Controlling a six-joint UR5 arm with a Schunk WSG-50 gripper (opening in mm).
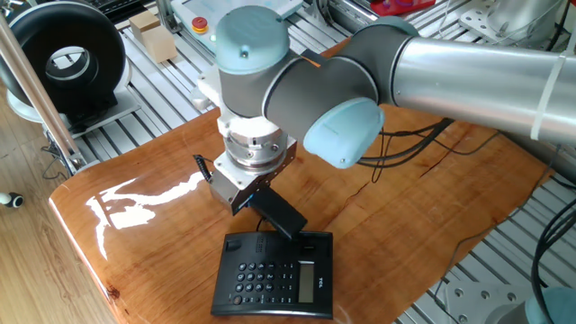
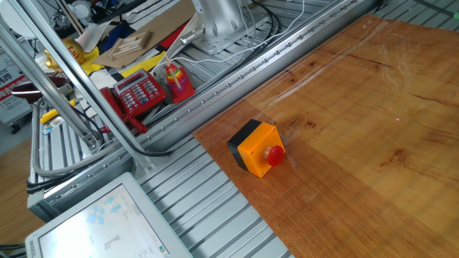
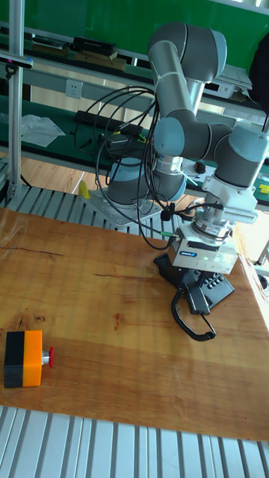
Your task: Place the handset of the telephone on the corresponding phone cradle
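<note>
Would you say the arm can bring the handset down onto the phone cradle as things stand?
Probably yes: the handset, held in the gripper, hangs tilted just above the phone cradle, with nothing between.

Bright, even light is filling all three views, and everything is staying sharp with no blur. White glare is streaking across the glossy worktop [image 1: 135,193], while only soft shadows are lying under the arm [image 3: 187,142].
</note>
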